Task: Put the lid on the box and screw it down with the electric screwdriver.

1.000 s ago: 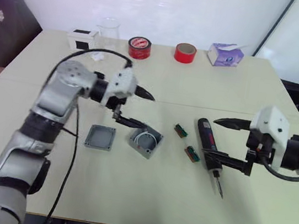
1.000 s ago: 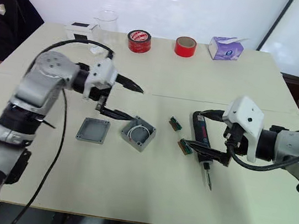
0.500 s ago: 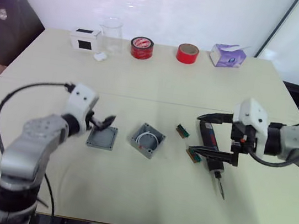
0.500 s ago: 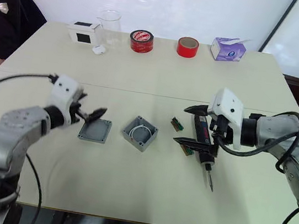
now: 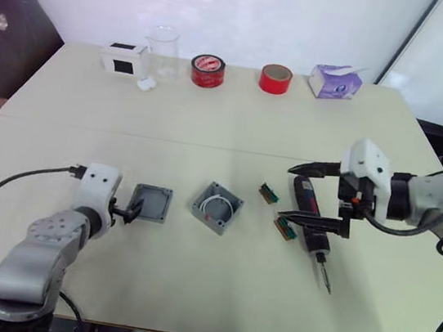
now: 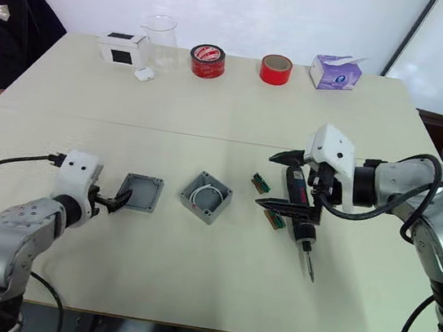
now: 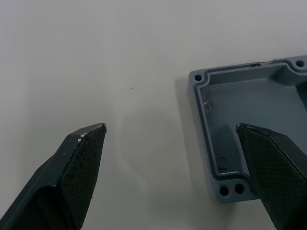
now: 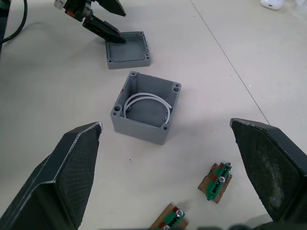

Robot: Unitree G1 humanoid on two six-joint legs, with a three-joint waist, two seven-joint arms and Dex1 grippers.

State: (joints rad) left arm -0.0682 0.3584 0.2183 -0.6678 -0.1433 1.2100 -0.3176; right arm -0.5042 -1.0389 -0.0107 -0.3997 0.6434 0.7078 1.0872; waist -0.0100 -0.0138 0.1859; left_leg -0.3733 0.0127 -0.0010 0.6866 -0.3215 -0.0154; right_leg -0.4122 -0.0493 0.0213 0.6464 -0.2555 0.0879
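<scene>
Straddling the left edge of the small flat square grey lid (image 5: 150, 203), rimmed underside up, with the black two-fingered left gripper (image 5: 130, 210) spread wide: one finger over the lid's hollow, the other over bare beige table (image 5: 235, 127) beside it. Likely to skid the lid away on closing, since nothing backs the thin plate and only its low rim offers a hold. Could also tip it up on one edge if the fingers bite too high. Must be flipped before seating, too, or the rim will face away from the box.

Lying just right of the lid, apart from it, the small square grey box (image 5: 217, 208) with a white wire coil inside, mouth open upward, turned at an angle to the table edge and so out of square with the lid. Risk of pinching a loop of wire under the lid if it rides up.

Hovering with fingers wide apart over the black pen-shaped electric screwdriver (image 5: 310, 230), the right gripper (image 6: 287, 183), holding nothing. Long axis of the tool running from the far side of the table toward the robot, thin metal bit at the near end, pointing toward the robot and slightly rightward. Might roll under a careless pinch, or nudge the two small green terminal blocks (image 5: 278, 213) just beside it.
</scene>
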